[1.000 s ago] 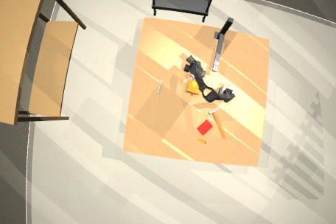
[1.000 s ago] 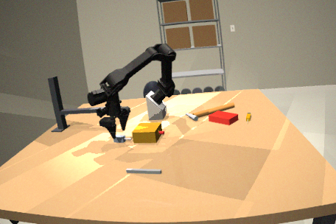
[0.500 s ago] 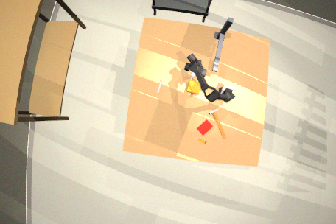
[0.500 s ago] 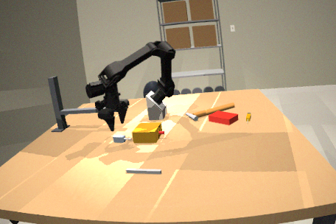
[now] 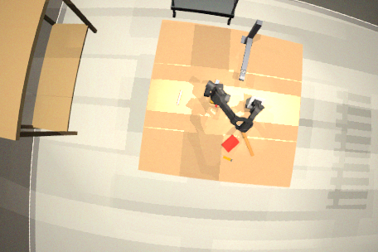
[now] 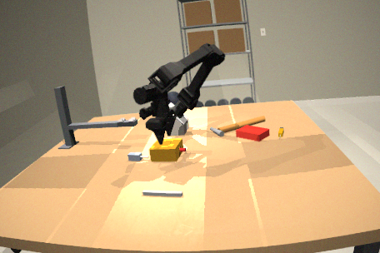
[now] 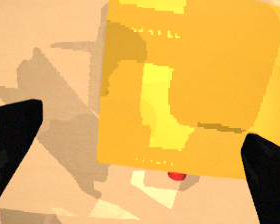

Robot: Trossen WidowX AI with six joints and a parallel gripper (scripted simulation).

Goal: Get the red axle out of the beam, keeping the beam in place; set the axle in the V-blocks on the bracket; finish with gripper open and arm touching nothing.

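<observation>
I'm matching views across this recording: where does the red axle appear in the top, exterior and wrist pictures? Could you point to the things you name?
Top: the red axle (image 5: 216,105) (image 6: 182,150) (image 7: 177,176) is a small red spot just right of centre, beside the arm.
Exterior: left of centre, a red end sticking out of the block's right side.
Wrist: lower part, right of centre, at the block's bottom edge.
Shared landmark: the yellow block (image 5: 211,102) (image 6: 163,154) (image 7: 216,75), mostly hidden from the top.

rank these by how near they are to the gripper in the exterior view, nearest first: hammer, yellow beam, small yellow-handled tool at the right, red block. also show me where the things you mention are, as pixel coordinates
1. yellow beam (image 6: 166,151) (image 7: 216,75), directly below the jaws
2. hammer (image 6: 242,124) (image 5: 248,144), off to the right
3. red block (image 6: 252,133) (image 5: 230,143), right of the hammer's head
4. small yellow-handled tool (image 6: 281,131) (image 5: 227,158), farthest right
</observation>
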